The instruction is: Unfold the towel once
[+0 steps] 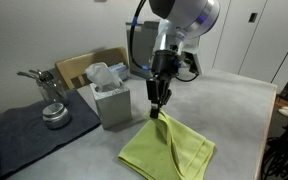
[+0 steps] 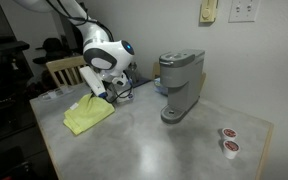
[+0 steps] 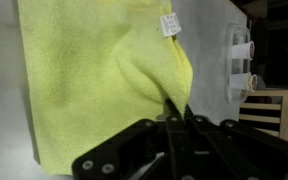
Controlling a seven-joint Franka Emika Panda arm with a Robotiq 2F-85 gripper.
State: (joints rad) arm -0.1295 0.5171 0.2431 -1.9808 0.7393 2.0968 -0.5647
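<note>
The lime yellow-green towel [image 1: 169, 148] lies on the grey table, seen in both exterior views [image 2: 88, 115]. In the wrist view it [image 3: 94, 80] fills the left and middle, with its small white tag [image 3: 168, 25] near the top. My gripper [image 1: 158, 106] is over the towel's back corner, and a ridge of cloth rises from the table up to the fingertips. In the wrist view the fingers [image 3: 174, 108] are closed together on a pinched fold of the towel's edge. The arm partly hides the towel's far end in an exterior view [image 2: 104, 88].
A grey tissue box [image 1: 111, 100] stands just left of the gripper. A dark grey mat [image 1: 29, 130] with a metal cup [image 1: 55, 115] lies further left. A wooden chair [image 1: 84, 68] stands behind. A grey coffee machine [image 2: 180, 85] and two pods [image 2: 228, 140] stand on the table.
</note>
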